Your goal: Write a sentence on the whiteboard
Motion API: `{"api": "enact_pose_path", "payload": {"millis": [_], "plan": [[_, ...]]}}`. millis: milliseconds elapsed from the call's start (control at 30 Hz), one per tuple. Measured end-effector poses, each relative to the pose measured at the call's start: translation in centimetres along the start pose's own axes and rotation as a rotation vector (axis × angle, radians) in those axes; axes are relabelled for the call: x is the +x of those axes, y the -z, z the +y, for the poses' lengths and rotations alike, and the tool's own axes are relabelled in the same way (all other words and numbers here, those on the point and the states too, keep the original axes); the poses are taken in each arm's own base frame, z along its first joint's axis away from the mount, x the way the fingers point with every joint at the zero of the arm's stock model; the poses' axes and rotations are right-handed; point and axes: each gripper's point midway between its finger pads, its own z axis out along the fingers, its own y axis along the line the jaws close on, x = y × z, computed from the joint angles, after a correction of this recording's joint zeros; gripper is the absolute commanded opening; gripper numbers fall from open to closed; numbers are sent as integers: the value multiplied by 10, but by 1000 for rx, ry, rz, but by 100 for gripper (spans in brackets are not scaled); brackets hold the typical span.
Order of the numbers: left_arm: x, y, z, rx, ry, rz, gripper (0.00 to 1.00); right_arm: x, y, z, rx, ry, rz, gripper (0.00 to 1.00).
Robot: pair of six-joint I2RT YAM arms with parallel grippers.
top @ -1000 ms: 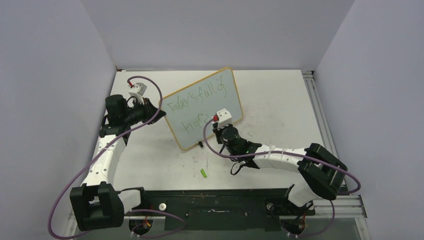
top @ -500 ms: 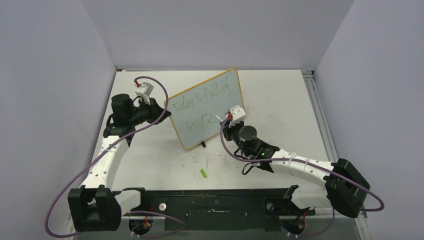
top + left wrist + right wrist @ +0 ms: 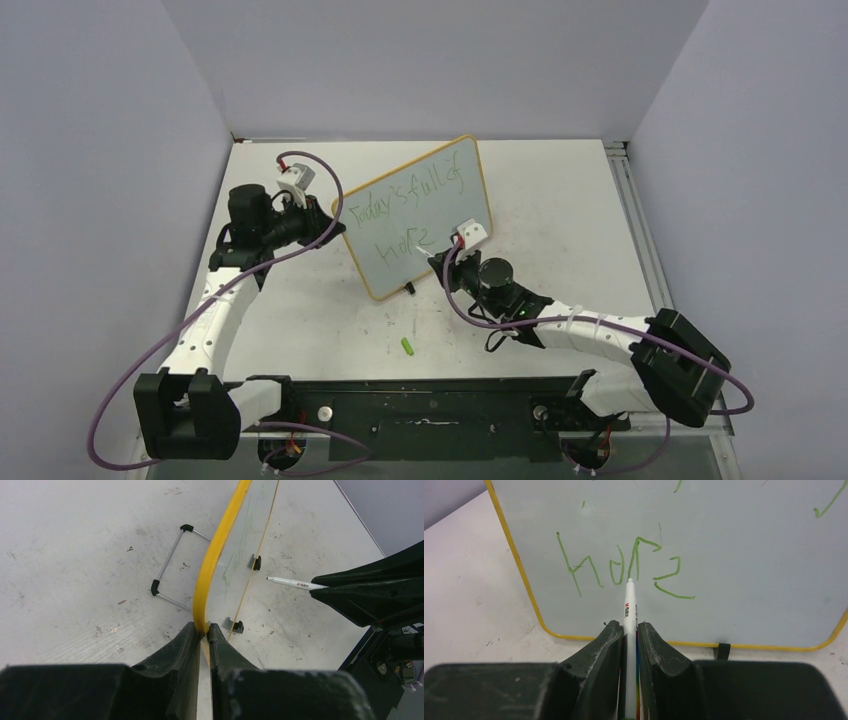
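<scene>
Whiteboard (image 3: 724, 540): smooth, faintly glossy face; yellow frame (image 3: 218, 545) glossy, plastic-looking. Tabletop (image 3: 75, 555): matt white, scuffed. Wire stand (image 3: 168, 557): bare metal, black caps.

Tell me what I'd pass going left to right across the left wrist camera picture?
Wire stand → whiteboard, seen edge-on → marker → right gripper holding the marker.

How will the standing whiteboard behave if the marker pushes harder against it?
It might slide or tip: the whiteboard rests only on a thin wire stand and small feet. It looks thin and light. The left gripper, clamped on its frame, likely steadies it.
</scene>
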Motion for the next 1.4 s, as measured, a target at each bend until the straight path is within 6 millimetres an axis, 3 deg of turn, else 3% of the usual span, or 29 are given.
{"api": "enact_pose_path", "payload": {"millis": [200, 533, 1133, 1400], "plan": [[0, 0, 0, 1, -6, 2, 0, 14, -7, 2, -31, -1, 32, 5], [0, 0, -1, 2, -7, 4, 0, 20, -15, 1, -36, -6, 35, 5], [0, 0, -1, 3, -9, 4, 0, 9, -24, 4, -59, -12, 4, 5], [0, 0, -1, 7, -10, 5, 0, 16, -28, -4, -32, -12, 18, 5]]}}
